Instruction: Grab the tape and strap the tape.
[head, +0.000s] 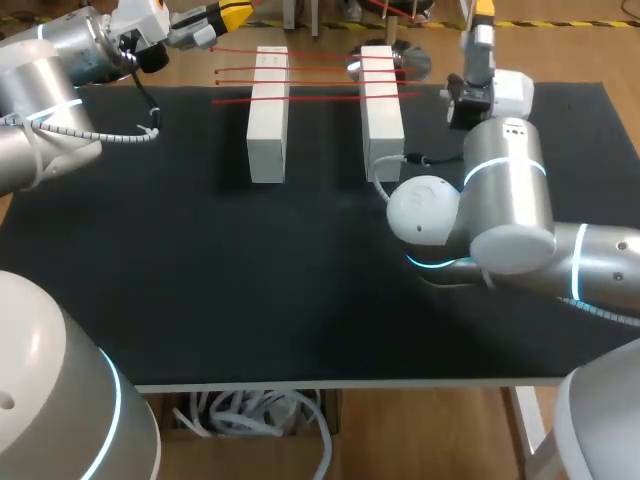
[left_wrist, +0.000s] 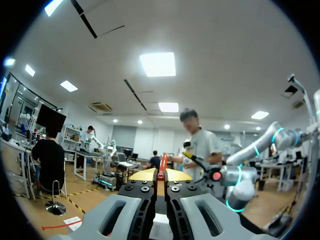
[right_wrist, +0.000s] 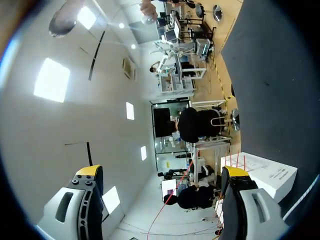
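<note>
**Head view.** Black table (head: 200, 270) carrying a white block (head: 268, 125) and a second white block (head: 383, 120), both lying lengthwise, side by side and apart, toward the far edge. Red tape (head: 320, 76) stretched in four thin strands across the top faces of both, reaching past each outer side. Left arm (head: 60, 60) entering at the far left corner, with the left gripper (head: 228, 14) beyond the far edge, near the left ends of the strands. Right arm (head: 510, 220) bent over the right part of the table, with the right gripper (head: 483, 12) past the far edge, beyond the second white block. Finger positions not readable from here.

**Left wrist view.** Yellow tips (left_wrist: 142, 175) pressed close together, pinching a narrow red strip of tape that stands upright between them.

**Right wrist view.** Yellow tips (right_wrist: 89, 171) spread wide, with nothing held between them. Beside one finger, a white block with red strands over its top, lying on the black table; which of the two blocks, unclear. Ahead of the gripper, one thin red line running away.
</note>
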